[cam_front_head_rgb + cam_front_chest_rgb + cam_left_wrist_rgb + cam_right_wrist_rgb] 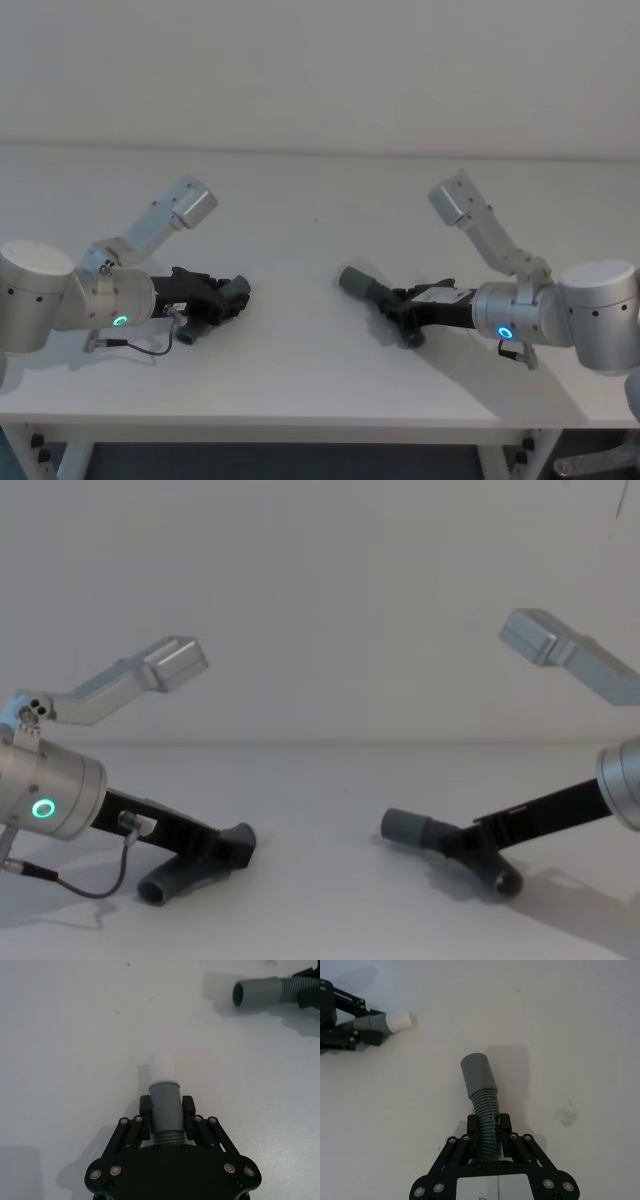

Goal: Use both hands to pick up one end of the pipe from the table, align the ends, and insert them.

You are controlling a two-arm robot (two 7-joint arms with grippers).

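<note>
My left gripper (pixel 215 300) is shut on the pipe piece with the white tip (pixel 162 1066); its fingers (pixel 145 1115) clamp the grey collar (pixel 165 1102) just behind that tip. My right gripper (pixel 405 305) is shut on the ribbed hose (pixel 487 1120) of the other piece, whose smooth grey cuff (pixel 477 1075) sticks out ahead of it. Both pieces are low over the white table (pixel 300 230). The white tip and the cuff (pixel 355 282) point toward each other across a wide gap. Each piece's far end hangs below its gripper (pixel 160 885) (pixel 505 880).
The table's front edge (pixel 300 425) runs close below both arms. A pale wall (pixel 320 70) stands behind the table. Bare table surface lies between the two grippers and beyond them.
</note>
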